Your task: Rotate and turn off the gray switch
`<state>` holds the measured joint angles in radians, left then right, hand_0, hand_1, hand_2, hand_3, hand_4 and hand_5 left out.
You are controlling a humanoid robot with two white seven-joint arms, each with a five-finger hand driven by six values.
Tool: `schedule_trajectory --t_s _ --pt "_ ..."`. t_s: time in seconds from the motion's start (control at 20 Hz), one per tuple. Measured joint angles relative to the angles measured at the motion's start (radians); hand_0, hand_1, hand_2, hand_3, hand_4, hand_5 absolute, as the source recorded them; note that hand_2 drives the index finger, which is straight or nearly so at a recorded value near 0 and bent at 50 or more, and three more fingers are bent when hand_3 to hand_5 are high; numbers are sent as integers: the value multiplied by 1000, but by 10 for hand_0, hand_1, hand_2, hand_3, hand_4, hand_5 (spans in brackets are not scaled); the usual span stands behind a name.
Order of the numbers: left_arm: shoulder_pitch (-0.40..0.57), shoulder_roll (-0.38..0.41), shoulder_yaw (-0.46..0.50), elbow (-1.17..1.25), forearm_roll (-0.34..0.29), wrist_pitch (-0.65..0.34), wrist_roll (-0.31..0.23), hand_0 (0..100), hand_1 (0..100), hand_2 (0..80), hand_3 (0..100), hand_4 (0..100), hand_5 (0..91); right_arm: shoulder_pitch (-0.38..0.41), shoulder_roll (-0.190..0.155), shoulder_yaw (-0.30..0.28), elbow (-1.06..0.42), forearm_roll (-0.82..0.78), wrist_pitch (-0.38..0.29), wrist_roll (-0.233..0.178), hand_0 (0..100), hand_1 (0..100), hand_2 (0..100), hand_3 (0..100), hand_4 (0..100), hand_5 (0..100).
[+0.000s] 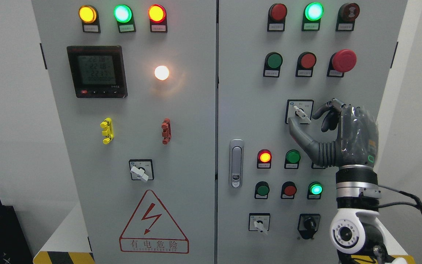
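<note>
My right hand is raised against the right door of the grey electrical cabinet, arm coming up from the lower right corner. Thumb tip sits just below and left of the gray switch, at the edge of its square plate; the curled fingers hang just to the switch's right. Hand brackets the knob from both sides; I cannot tell whether the pads actually touch it, so no firm grip is confirmed. Switch handle lies tilted, pointing down to the right.

The switch sits mid-height on the right door, under the row with the green button, the red button and the red mushroom stop. Below my thumb: a lit red lamp and a green button.

Door latch to the left. On the left door, a meter display, a glowing white lamp and a similar rotary switch.
</note>
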<state>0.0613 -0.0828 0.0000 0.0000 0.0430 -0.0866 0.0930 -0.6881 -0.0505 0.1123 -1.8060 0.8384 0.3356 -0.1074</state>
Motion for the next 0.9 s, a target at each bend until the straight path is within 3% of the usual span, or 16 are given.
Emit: schedule_trajectory --t_s 0.9 --pt "0 0 0 0 0 0 -1 120 389 0 0 0 0 -19 4 16 20 3 19 0 119 449 647 918 906 1000"
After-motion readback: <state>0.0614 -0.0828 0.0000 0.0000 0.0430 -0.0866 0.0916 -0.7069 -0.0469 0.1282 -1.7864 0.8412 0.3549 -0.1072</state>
